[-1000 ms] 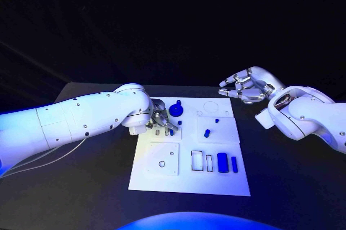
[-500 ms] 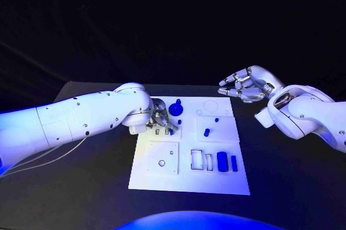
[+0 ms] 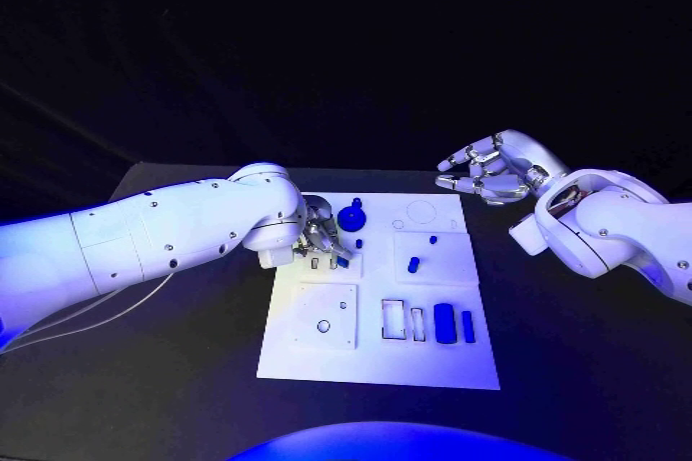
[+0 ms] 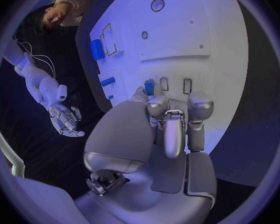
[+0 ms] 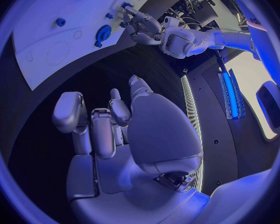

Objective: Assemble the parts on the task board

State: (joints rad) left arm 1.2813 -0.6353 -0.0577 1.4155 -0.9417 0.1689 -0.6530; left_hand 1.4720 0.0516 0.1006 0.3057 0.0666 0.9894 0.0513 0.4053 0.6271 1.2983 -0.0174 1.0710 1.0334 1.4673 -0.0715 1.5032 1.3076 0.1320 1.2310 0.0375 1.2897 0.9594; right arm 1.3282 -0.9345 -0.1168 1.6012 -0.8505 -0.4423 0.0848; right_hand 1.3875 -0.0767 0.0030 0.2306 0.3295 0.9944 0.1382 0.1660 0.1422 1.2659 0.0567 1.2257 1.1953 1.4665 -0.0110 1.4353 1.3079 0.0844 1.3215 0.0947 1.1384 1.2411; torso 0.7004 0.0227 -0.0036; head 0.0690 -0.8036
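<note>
The white task board (image 3: pixel 382 356) lies in the middle of the black table. My left hand (image 3: pixel 320 243) is low over its far-left section, by two small slots (image 4: pixel 187 85). It pinches a small blue part (image 4: pixel 149 87) between thumb and a fingertip, close to the board's face. A round blue part (image 3: pixel 352 218) stands just beyond the hand. Other blue parts lie mid-board (image 3: pixel 414 265) and near the front right, a wide one (image 3: pixel 444 323) and a narrow one (image 3: pixel 467 326). My right hand (image 3: pixel 495 171) hovers beyond the board's far-right corner with loosely spread fingers (image 5: pixel 109 119), holding nothing.
Empty cut-outs (image 3: pixel 394 319) sit beside the front blue parts, and a square plate with a hole (image 3: pixel 325 318) takes the front left. Black table (image 3: pixel 173 381) surrounds the board. In the right wrist view my left hand (image 5: pixel 140 25) shows over the board (image 5: pixel 59 45).
My left hand has edged slightly toward the board's far-left corner with the small blue part. The right hand has barely moved.
</note>
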